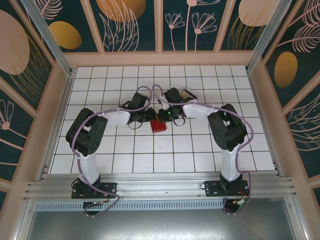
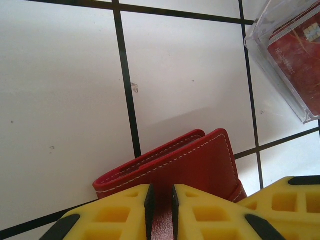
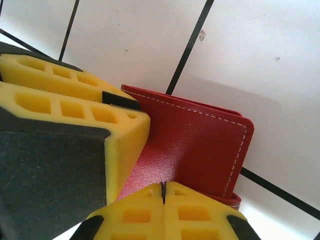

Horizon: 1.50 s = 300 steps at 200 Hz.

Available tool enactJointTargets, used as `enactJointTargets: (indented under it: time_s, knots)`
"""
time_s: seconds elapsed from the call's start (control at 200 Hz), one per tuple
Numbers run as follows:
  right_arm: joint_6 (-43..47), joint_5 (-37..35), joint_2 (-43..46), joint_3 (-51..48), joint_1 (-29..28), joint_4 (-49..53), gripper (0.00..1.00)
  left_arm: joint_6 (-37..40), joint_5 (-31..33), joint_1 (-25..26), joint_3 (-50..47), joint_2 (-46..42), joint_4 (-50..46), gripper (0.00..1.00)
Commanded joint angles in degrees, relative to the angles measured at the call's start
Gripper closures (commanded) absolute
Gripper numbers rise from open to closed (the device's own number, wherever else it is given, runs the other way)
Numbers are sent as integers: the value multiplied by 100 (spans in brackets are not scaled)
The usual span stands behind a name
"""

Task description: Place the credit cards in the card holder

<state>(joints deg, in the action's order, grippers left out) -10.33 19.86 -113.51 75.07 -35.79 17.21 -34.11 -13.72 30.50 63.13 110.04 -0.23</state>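
Wallet (image 2: 200, 160) is pinched in my left gripper (image 2: 161, 205) (steadying it, I judge) while my right gripper (image 3: 163, 210), fingers together, noses its edge.

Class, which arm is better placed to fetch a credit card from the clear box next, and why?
Probably right: the left gripper is clamped on the card holder, while the clear box with a red credit card lies on the right arm's side.

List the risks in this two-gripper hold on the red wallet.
The left gripper pinches only an edge of the card holder, so it may slip free when pulled.
The right gripper sits shut close beside it, so the two grippers may collide.
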Motion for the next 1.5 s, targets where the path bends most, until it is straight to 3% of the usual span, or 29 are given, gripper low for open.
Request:
enactJointTargets:
  time_s: [0.0,0.525,1.036,1.226,1.361,1.496]
  knots:
    - [105,-15,-66,-267,-145,539,98,-13,27,41,35,197,-162,78]
    - [-179,-224,-110,-748,-295,127,100,-26,26,39,-81,171,-101,78]
    - [-795,-597,109,-2303,-313,-1214,100,1,59,35,-136,108,-108,78]
    - [-791,-668,173,-2388,-323,-1338,100,-14,120,38,-205,37,-91,78]
    - [-753,-730,204,-1844,-290,-1233,100,-7,547,38,-168,-219,-251,70]
    - [-752,-1056,-68,-1277,-173,-1263,100,-59,1203,0,-217,-671,-339,54]
